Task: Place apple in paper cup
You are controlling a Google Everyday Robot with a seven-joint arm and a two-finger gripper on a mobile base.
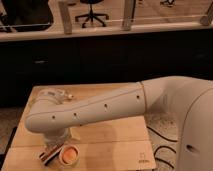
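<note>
The gripper (54, 149) hangs low over the front left of the wooden table (120, 137), just beside the paper cup (70, 156). I cannot tell if it is open or holding something. No apple shows for sure. The cup looks orange inside, but I cannot tell if that is the apple. An apple is probably hard, smooth and round, so it may roll. Grab it around its fat middle. The cup is likely light and tips easily.
</note>
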